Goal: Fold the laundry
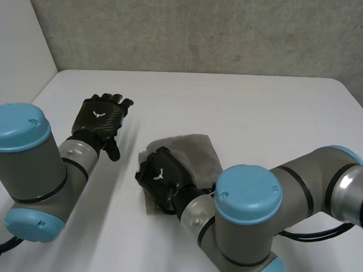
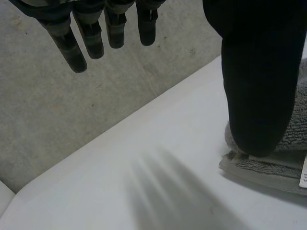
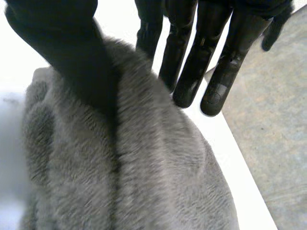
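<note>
A small grey towel point(image 1: 196, 153) lies folded on the white table point(image 1: 249, 109), near the middle. My right hand point(image 1: 161, 177) rests on its near left edge. In the right wrist view the thumb point(image 3: 81, 62) lies against the bunched towel point(image 3: 144, 167), while the fingers point(image 3: 192, 67) reach out nearly straight past it, clear of the cloth. My left hand point(image 1: 99, 117) is over bare table to the left of the towel, open and holding nothing. In the left wrist view its fingers point(image 2: 76, 48) are straight, and one end of the towel point(image 2: 292, 143) shows beside its thumb point(image 2: 259, 72).
A grey concrete wall point(image 1: 204, 28) stands behind the table's far edge. The table's rim point(image 3: 230, 158) runs well past my right hand's fingertips, with the concrete wall point(image 3: 273, 120) beyond it. A white tag point(image 2: 303, 175) sticks out of the towel's edge.
</note>
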{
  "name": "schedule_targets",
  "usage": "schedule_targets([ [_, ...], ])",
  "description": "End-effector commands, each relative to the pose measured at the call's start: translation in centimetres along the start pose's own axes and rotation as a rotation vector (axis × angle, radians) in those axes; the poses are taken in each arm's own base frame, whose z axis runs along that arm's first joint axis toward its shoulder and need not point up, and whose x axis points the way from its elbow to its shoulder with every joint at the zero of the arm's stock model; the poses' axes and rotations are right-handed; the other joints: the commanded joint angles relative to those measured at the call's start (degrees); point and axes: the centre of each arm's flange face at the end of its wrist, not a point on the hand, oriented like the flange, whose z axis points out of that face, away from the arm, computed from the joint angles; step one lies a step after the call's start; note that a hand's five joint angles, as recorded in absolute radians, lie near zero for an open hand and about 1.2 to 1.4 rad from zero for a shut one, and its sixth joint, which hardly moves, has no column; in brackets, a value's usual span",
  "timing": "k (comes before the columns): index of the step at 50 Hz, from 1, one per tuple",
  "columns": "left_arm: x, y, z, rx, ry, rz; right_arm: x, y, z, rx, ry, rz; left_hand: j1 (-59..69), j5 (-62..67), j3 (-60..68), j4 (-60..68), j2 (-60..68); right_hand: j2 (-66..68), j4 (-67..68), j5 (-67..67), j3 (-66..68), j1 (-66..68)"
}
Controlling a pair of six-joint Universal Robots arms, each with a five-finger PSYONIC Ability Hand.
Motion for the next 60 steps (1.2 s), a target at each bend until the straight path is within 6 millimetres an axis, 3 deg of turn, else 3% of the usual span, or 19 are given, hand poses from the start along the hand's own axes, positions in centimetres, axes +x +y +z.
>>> schedule_targets([
  [1, -0.1, -0.5, 0.1, 0.008, -0.002, -0.01, 8.4, -1.3, -1.6, 0.05, 0.212, 0.281, 0.7, -0.6, 1.4, 1.3, 1.4, -40.7, -41.8, -42.6, -40.8, -33.3],
  [2, -0.1, -0.5, 0.1, 0.008, -0.002, -0.01, 8.5, -1.3, -1.6, 0.05, 0.213, 0.282, 0.7, -0.6, 1.4, 1.3, 1.4, -40.7, -41.8, -42.6, -40.8, -33.3],
  [4, -0.1, -1.2, 0.1, 0.03, -0.003, -0.026, 11.0, 0.2, -2.4, 0.017, 0.27, 0.436, 0.8, -0.4, 1.5, 1.5, 1.6, -40.7, -41.8, -42.6, -40.8, -33.3],
  [5, -0.1, -1.2, 0.1, 0.03, -0.003, -0.026, 11.0, 0.2, -2.4, 0.017, 0.27, 0.437, 0.8, -0.4, 1.5, 1.5, 1.6, -40.7, -41.8, -42.6, -40.8, -33.3],
  [10, 1.2, -4.5, -0.1, 0.116, 0.041, -0.099, 14.3, 1.9, -4.6, -0.065, 0.324, 0.676, 1.7, 0.4, 2.4, 2.3, 2.4, -40.7, -41.8, -42.6, -40.8, -33.3],
  [16, 2.7, -5.6, 0.2, 0.087, 0.098, -0.204, 15.6, 3.4, -5.5, -0.127, 0.32, 0.775, 2.3, 1.1, 3.0, 3.0, 3.1, -40.7, -41.8, -42.6, -40.8, -33.3],
  [18, 5.1, -5.2, 0.5, 0.031, 0.163, -0.263, 16.0, 4.1, -5.6, -0.145, 0.31, 0.796, 3.0, 1.7, 3.7, 3.7, 3.8, -40.7, -41.8, -42.6, -40.8, -33.3],
  [21, 6.2, -4.8, 0.6, -0.001, 0.191, -0.275, 16.0, 4.8, -5.3, -0.161, 0.299, 0.808, 3.0, 1.7, 3.7, 3.7, 3.8, -40.7, -41.8, -42.6, -40.8, -33.3],
  [23, 7.7, -3.4, 1.2, -0.076, 0.217, -0.282, 15.7, 5.3, -5.0, -0.176, 0.293, 0.815, 3.0, 1.7, 3.7, 3.7, 3.8, -40.7, -41.8, -42.6, -40.8, -33.3],
  [35, 8.6, 2.5, 1.5, -0.273, 0.179, -0.232, 13.5, 8.9, -2.0, -0.26, 0.229, 0.833, 2.7, 1.4, 3.4, 3.3, 3.4, -40.7, -41.8, -42.6, -40.8, -33.3],
  [39, 7.7, 4.8, 0.4, -0.342, 0.11, -0.146, 12.2, 9.1, -1.0, -0.274, 0.189, 0.804, 2.0, 0.7, 2.7, 2.7, 2.8, -40.7, -41.8, -42.6, -40.8, -33.3],
  [43, 7.4, 5.8, 0.1, -0.352, 0.109, -0.063, 9.8, 9.0, 0.3, -0.287, 0.121, 0.719, 1.7, 0.4, 2.4, 2.3, 2.4, -40.7, -41.8, -42.6, -40.8, -33.3],
  [46, 7.4, 5.9, -0.2, -0.333, 0.115, -0.016, 8.7, 9.3, 0.9, -0.305, 0.101, 0.679, 1.5, 0.2, 2.2, 2.2, 2.3, -40.7, -41.8, -42.6, -40.8, -33.3],
  [49, 7.3, 5.7, -0.3, -0.314, 0.114, -0.005, 8.8, 8.9, 1.2, -0.305, 0.124, 0.65, 1.5, 0.2, 2.2, 2.2, 2.3, -40.7, -41.8, -42.6, -40.8, -33.3],
  [55, 6.8, 3.1, -0.6, -0.215, 0.102, -0.007, 10.2, 7.7, 1.1, -0.275, 0.175, 0.626, 1.5, 0.2, 2.2, 2.2, 2.3, -40.7, -41.8, -42.6, -40.8, -33.3],
  [57, 6.2, 0.6, -0.7, -0.149, 0.091, -0.022, 12.2, 5.5, 0.5, -0.216, 0.221, 0.602, 1.5, 0.2, 2.2, 2.2, 2.3, -40.7, -41.8, -42.6, -40.8, -33.3],
  [60, 5.7, -0.9, -0.9, -0.109, 0.081, -0.032, 13.6, 4.1, -0.1, -0.174, 0.252, 0.586, 1.5, 0.2, 2.2, 2.2, 2.3, -40.7, -41.8, -42.6, -40.8, -33.3],
])
